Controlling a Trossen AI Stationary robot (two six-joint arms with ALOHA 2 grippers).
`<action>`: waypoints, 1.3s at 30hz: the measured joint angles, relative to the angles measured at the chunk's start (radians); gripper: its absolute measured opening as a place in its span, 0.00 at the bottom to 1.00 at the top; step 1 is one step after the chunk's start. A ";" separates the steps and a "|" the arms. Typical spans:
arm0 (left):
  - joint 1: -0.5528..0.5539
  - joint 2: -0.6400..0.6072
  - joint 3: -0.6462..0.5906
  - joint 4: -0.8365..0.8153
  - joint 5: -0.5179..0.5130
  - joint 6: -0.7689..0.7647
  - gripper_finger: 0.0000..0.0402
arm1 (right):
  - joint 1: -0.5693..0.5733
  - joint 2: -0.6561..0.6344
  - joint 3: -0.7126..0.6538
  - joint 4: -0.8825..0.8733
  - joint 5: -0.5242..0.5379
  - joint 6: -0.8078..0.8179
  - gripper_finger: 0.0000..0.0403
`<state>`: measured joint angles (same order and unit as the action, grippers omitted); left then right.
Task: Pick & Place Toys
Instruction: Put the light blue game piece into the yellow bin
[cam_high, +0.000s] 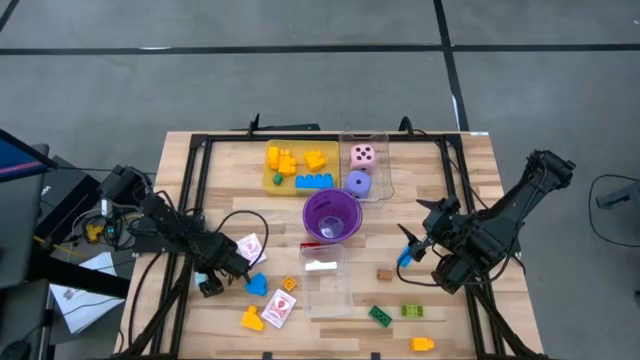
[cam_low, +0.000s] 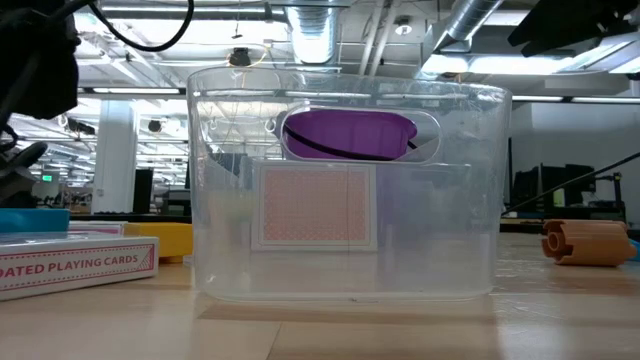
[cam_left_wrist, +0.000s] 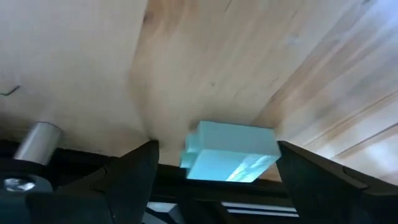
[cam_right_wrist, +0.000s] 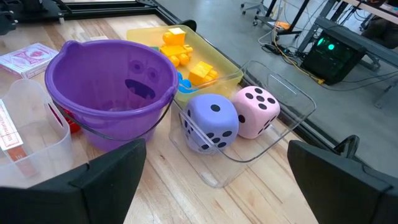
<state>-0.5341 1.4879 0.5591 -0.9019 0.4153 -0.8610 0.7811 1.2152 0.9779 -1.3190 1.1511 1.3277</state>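
A light blue brick (cam_left_wrist: 230, 155) lies on the wooden table (cam_high: 200, 160) near its left front, also seen in the high view as a blue brick (cam_high: 257, 285). My left gripper (cam_left_wrist: 217, 146) points steeply down over it, open, one finger on each side. My right gripper (cam_right_wrist: 217, 186) hangs open above the table's right side (cam_high: 405, 255), holding nothing. Yellow and blue bricks lie in the yellow tray (cam_high: 300, 165). The pink die (cam_right_wrist: 258, 111) and the purple die (cam_right_wrist: 211, 121) sit in the clear tray (cam_right_wrist: 280, 130). My left gripper stands astride the blue brick. One finger (cam_left_wrist: 298, 174) lies right against the brick's side (cam_left_wrist: 272, 149), and I cannot tell whether it touches. The other finger (cam_left_wrist: 140, 171) is clear of it. The brick lies flat on the table.
The purple cup (cam_high: 332, 215) stands mid-table, with a clear box (cam_low: 345, 190) holding a card in front of it. A playing-card box (cam_high: 282, 308), a second playing-card (cam_high: 250, 247) box, yellow (cam_high: 252, 319), orange (cam_high: 289, 284) and green (cam_high: 380, 316) bricks and a brown piece (cam_high: 384, 274) lie along the front.
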 joint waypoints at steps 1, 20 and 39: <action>-0.005 0.000 0.000 0.000 -0.003 0.004 0.78 | 0.000 0.000 0.000 0.000 0.000 0.000 0.95; -0.018 0.000 -0.001 -0.006 -0.032 0.033 0.47 | 0.000 0.000 0.000 0.007 -0.001 0.000 0.95; -0.015 -0.187 0.002 0.189 -0.011 -0.058 0.47 | 0.000 0.000 -0.005 0.011 -0.002 -0.003 0.95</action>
<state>-0.5488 1.3013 0.5608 -0.7125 0.4044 -0.9186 0.7809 1.2154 0.9725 -1.3084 1.1488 1.3248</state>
